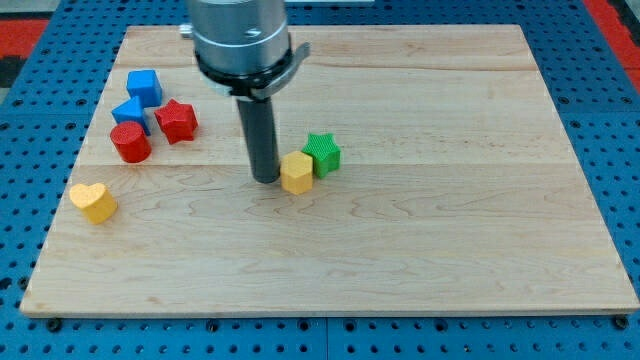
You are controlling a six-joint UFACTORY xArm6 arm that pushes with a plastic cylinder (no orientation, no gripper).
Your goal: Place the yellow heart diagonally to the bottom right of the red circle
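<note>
Though no writing shows, my tip beside yellow hexagon.

Our arm ends in a grey metallic cylindrical housing with a small round hole. A darker collar with side tabs sits beneath. A straight dark rod descends to my tip.

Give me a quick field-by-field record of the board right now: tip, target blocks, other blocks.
tip: my tip is on the board, right beside the yellow hexagon's left side
yellow heart: near the view's left edge, far from the tip
red circle: above and right of the heart
yellow hexagon: mid-board, touching the green star
cluster by red circle: red star, two blue blocks
task: not yet done
</note>
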